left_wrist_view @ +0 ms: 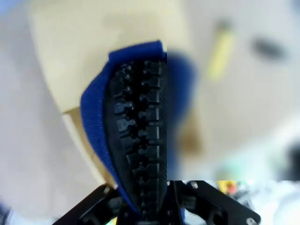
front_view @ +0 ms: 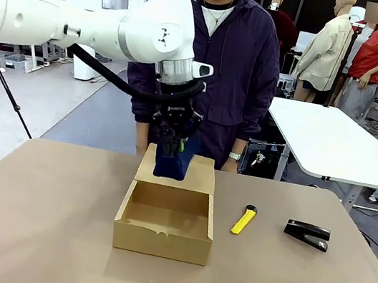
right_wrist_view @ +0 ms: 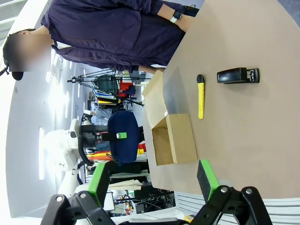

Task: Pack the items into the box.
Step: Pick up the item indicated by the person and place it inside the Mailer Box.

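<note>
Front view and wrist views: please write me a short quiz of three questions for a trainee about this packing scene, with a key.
1. True or false: the left gripper is shut on the dark pouch, which hangs in the air and is not yet in the box.
2. Which two items lie on the table at the robot's right of the box?
3. The jaws of the right gripper are: A open, with nothing between them; B shut on a thing; C shut on nothing.

Key
1. True.
2. The yellow utility knife and the black stapler.
3. A.
</note>
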You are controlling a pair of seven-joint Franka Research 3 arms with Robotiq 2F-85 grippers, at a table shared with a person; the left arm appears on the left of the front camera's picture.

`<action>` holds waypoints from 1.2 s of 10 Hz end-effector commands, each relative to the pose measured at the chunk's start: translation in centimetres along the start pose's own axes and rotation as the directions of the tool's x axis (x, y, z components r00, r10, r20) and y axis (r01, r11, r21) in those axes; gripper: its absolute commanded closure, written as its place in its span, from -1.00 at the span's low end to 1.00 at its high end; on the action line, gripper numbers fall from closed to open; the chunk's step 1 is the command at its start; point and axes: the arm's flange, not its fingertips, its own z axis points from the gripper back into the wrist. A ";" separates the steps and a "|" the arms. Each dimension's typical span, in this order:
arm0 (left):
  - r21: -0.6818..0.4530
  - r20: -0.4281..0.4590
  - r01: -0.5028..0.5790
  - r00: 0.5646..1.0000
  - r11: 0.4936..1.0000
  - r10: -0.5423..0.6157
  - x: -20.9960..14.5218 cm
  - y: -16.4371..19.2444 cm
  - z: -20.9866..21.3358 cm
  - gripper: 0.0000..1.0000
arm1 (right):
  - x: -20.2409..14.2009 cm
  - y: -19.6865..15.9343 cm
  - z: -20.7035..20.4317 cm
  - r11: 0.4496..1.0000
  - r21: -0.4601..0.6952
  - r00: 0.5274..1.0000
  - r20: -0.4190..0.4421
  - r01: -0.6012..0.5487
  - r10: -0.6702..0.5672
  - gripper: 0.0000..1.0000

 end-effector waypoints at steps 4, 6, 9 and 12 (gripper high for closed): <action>-0.078 0.052 0.969 0.237 0.233 -0.970 -6.4 0.7 -0.7 1.00 | 0.1 0.3 0.0 1.000 0.019 1.000 0.003 -0.008 0.008 -1.00; 0.013 0.021 1.000 -0.019 -0.018 -1.000 -7.4 -0.3 -2.3 1.00 | 0.1 0.3 0.0 1.000 0.019 1.000 0.003 -0.008 0.008 -1.00; -0.022 -0.065 0.922 0.385 0.387 -0.921 -6.7 -2.0 -2.0 1.00 | 0.1 0.3 0.0 1.000 0.019 1.000 0.003 -0.008 0.008 -1.00; -0.006 -0.045 0.961 0.275 0.276 -0.960 -6.5 -2.1 -2.5 1.00 | 0.1 0.3 0.0 1.000 0.019 1.000 0.003 -0.008 0.008 -1.00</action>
